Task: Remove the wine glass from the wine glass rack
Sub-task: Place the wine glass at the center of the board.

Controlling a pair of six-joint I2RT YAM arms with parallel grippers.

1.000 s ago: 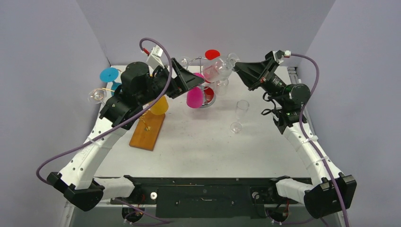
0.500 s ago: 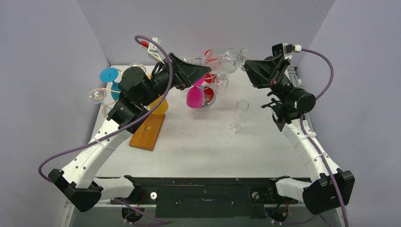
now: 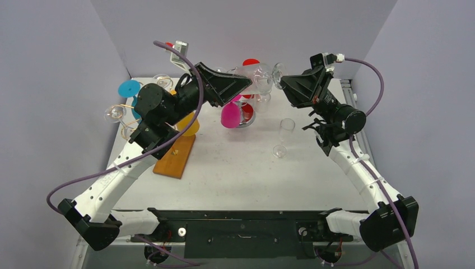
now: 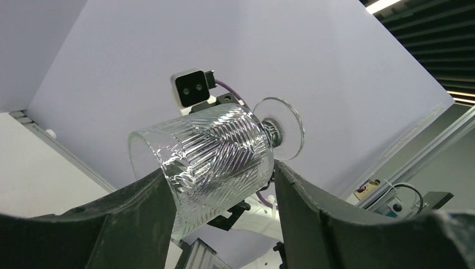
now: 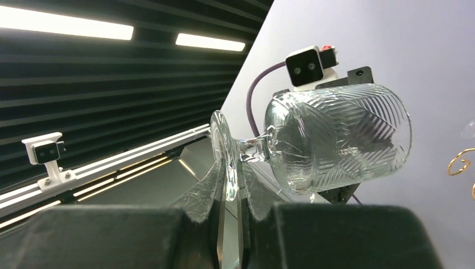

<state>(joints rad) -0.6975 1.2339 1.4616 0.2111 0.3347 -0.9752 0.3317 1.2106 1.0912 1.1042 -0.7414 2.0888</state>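
A clear cut-glass wine glass (image 3: 259, 75) hangs sideways in the air above the chrome wine glass rack (image 3: 246, 120). My right gripper (image 3: 282, 78) is shut on the rim of its round foot (image 5: 224, 151), which stands edge-on between the pads. My left gripper (image 3: 246, 83) reaches in from the other side. In the left wrist view the patterned bowl (image 4: 213, 157) lies between the left gripper's (image 4: 219, 171) two fingers, and both are still closing on it. In the right wrist view the bowl (image 5: 341, 137) points away from the right gripper (image 5: 234, 168).
A pink glass (image 3: 230, 115) and a red one (image 3: 251, 63) hang on the chrome rack. At the left a gold wire rack on a wooden base (image 3: 175, 154) carries a blue (image 3: 129, 88), a clear (image 3: 113, 113) and a yellow glass (image 3: 189, 124). A flute (image 3: 285, 131) stands right of centre.
The right gripper has carried the clear glass up off the rack and turned it level. The left gripper has risen to it, and its jaws have narrowed round the bowl.
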